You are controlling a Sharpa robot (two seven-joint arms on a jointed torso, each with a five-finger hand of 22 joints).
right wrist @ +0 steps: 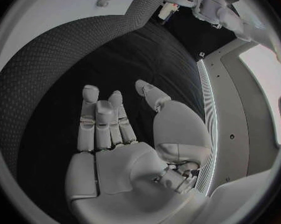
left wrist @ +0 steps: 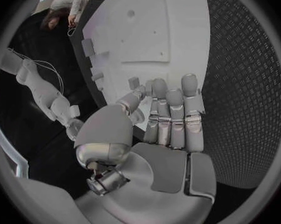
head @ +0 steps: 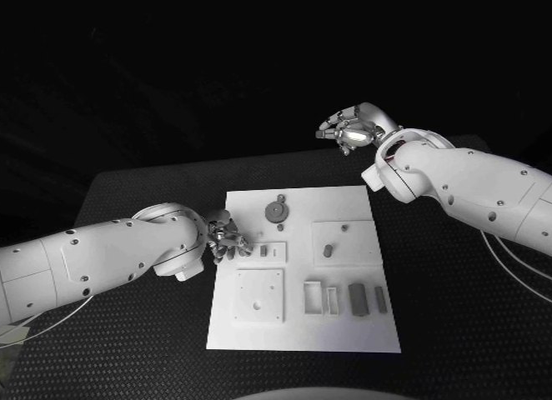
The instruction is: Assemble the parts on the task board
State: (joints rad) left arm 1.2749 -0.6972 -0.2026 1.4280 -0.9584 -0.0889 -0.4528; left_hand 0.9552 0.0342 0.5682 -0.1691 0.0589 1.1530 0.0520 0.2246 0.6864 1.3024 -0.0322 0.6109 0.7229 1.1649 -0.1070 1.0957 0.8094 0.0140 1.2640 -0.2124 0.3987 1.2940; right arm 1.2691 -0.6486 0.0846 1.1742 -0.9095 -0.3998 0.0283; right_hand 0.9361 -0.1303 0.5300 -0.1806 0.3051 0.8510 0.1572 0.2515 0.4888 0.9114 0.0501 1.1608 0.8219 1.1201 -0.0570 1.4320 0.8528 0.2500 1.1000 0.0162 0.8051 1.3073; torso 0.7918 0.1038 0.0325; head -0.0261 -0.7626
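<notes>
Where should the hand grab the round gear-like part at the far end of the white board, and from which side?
Probably from straight above, fingers pinching opposite sides of its rim. The round part lies flat on the white board, so only its top and edge are exposed. The left hand is nearer, at the board's left edge, and probably holds a small part; the right hand is raised beyond the far end.

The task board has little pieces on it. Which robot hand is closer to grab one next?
Probably the left hand. It sits at the left edge of the task board, right beside a small part. The right hand is off the board, beyond its far end. The left hand probably holds a small part already; the right hand holds nothing.
</notes>
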